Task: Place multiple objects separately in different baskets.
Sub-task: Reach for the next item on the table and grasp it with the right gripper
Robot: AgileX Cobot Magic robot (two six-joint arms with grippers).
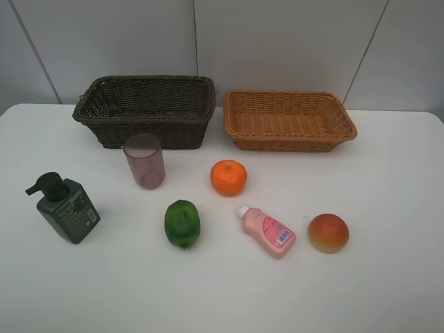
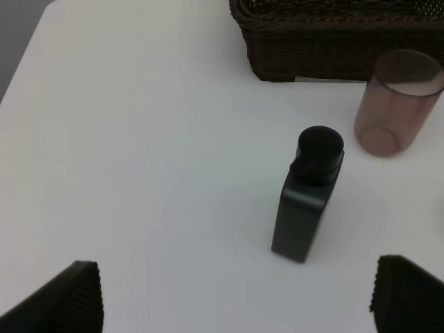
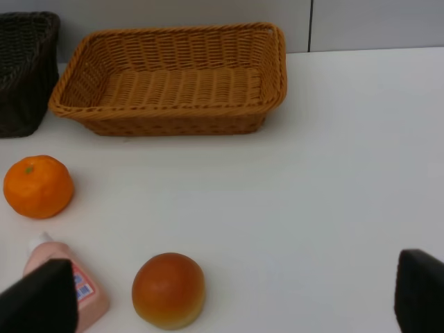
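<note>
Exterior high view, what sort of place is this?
Likely a lab test bench, not a home: white table, plain grey wall panels, brown wicker basket and tan wicker basket staged side by side.

A white table (image 1: pixel 388 277) fills most of the scene, its top smooth, matte and evenly lit, with only short, soft shadows. It lies beneath the left gripper (image 2: pixel 239 298) and the right gripper (image 3: pixel 229 298) and runs on ahead of both. Past its far edge, ahead of the grippers, stands a pale grey wall (image 1: pixel 277 41) of flat panels divided by thin dark seams. Ahead and to the left of the left gripper, the table's rounded corner meets a darker grey surface (image 2: pixel 14 41), floor or wall unclear.
</note>
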